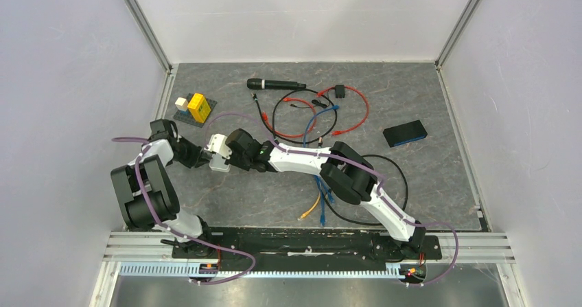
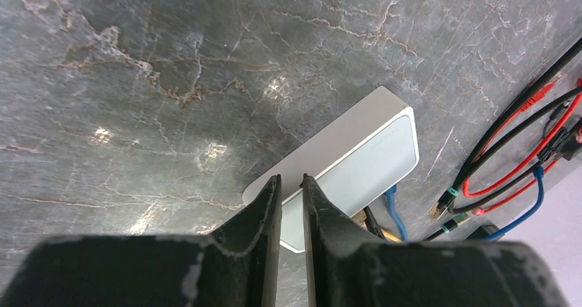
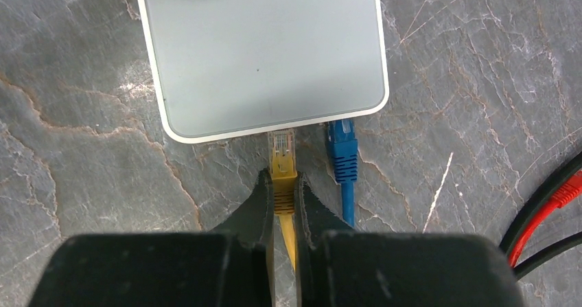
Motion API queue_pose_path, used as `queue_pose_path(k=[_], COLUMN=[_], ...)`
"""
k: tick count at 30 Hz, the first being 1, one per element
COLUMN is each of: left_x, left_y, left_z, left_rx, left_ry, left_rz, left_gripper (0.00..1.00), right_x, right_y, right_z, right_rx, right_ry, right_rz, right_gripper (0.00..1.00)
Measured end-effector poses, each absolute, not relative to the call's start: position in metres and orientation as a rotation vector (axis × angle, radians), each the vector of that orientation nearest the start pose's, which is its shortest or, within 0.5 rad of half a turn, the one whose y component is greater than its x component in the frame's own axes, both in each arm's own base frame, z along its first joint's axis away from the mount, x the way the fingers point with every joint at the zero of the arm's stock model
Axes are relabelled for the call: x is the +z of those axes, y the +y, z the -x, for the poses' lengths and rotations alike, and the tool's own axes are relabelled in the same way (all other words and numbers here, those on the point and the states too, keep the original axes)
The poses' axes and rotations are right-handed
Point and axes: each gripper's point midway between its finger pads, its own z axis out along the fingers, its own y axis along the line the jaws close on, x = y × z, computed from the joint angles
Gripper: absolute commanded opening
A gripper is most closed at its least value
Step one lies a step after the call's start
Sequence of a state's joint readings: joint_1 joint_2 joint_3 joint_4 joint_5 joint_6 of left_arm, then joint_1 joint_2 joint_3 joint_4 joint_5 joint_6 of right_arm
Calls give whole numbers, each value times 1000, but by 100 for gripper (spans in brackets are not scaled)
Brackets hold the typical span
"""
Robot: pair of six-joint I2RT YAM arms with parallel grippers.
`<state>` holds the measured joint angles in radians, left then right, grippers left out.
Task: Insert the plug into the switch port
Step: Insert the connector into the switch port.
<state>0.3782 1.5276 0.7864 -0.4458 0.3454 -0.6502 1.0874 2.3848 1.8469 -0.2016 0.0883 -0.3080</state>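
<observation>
Noted at left: left gripper (image 2: 291, 180), jaws a slit apart at edge of flat pale grey-white rounded plastic box (image 3: 268, 53) on grey marbled table (image 3: 480, 80); cannot tell whether pinching or just bracing. Looks light, likely to slide under a push. Rightward, tip at box's near long edge, switch port itself unseen: yellow clear-tipped cable plug (image 3: 282, 157), clamped at boot by right gripper (image 3: 283, 180). Small, stiff; best held there, close behind tip. Just right: blue cable plug (image 3: 342, 152), seated.

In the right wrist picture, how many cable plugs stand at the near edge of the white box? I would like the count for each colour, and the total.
yellow plug: 1
blue plug: 1
Total at the white box: 2
</observation>
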Motion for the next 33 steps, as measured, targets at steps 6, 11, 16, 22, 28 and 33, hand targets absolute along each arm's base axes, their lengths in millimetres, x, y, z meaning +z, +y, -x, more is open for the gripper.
queue_pose_path(k=[6,11,16,22,28,33], left_x=[29,29,29,29,28,28], left_y=[28,28,28,26,23,19], left_z=[-299,-302,-305,-306,-309,-309], left_rx=[-558,-573,-582,-599,-648,-687], left_ry=[2451,2453,2452,2448,2429,2422], left_rz=[1276,1275,1272,1264,1247,1235], left_gripper=[24,24,24,24,23,23], right_x=[25,25,25,25,25,24], right_y=[526,523,521,524,523,518], right_z=[-309,-310,-311,-315,-316,-316], right_rx=[281,254,242,220,204,178], right_ry=[1808,1809,1814,1820,1842,1864], right_rz=[1469,1473,1481,1481,1492,1490], right_gripper=[0,0,0,0,0,0])
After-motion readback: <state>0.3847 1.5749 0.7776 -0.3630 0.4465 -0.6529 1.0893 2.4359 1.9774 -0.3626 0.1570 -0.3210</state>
